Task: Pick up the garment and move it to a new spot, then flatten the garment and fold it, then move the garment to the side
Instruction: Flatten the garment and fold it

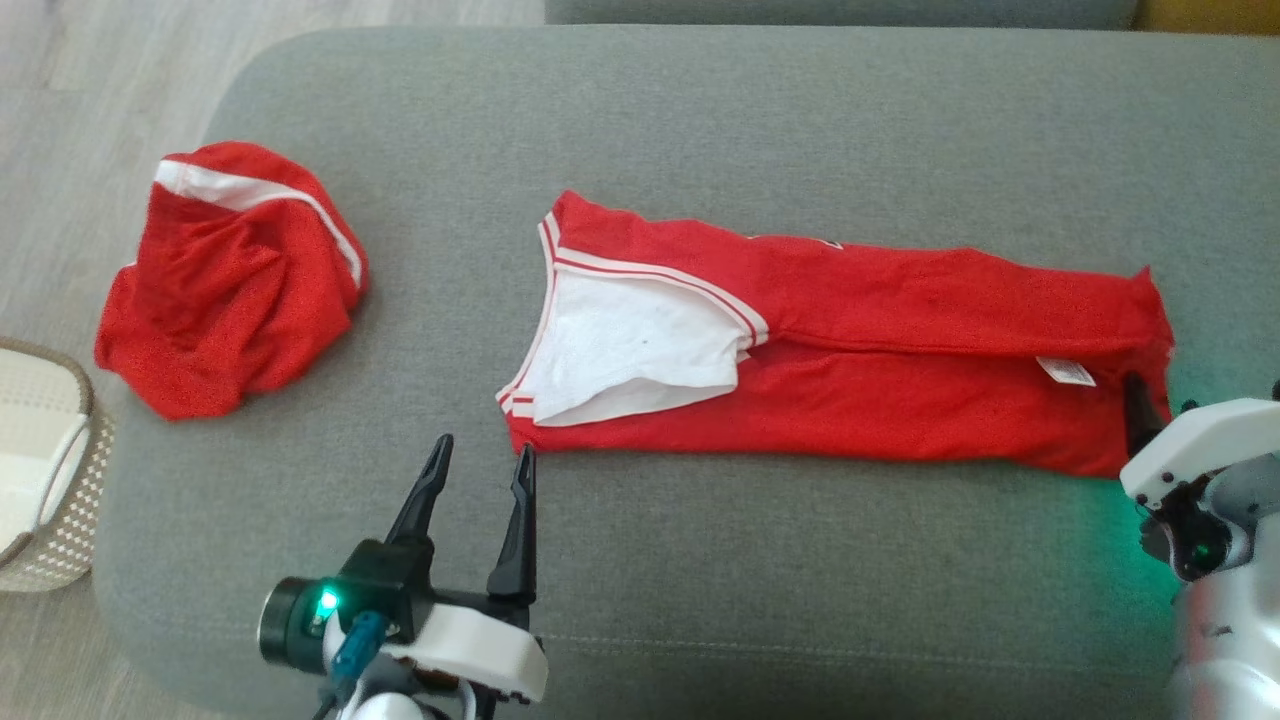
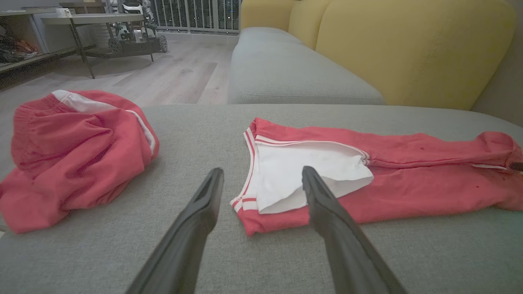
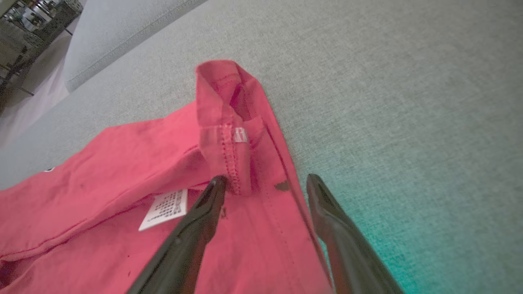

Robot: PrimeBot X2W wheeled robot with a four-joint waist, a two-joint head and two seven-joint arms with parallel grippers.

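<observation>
Long red folded garment w/ white lining (image 1: 900, 400) lies mid-frame on grey sofa cushion (image 1: 700, 120). Left gripper (image 1: 478, 462) and right gripper (image 3: 265, 183) both spread, empty. Risk: regrasping one layer undoes fold.

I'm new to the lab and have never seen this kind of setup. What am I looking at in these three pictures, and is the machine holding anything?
It is a two-armed robot folding clothes on a grey sofa cushion. One picture looks down from its head; the other two come from cameras on its wrists, looking along each gripper's dark fingers. A long folded red garment with a white lining lies in the middle, and a crumpled red garment lies to the left, near a woven basket. The left gripper is open beside the folded garment's end. The right gripper is open over the other end. Nothing is held.
</observation>
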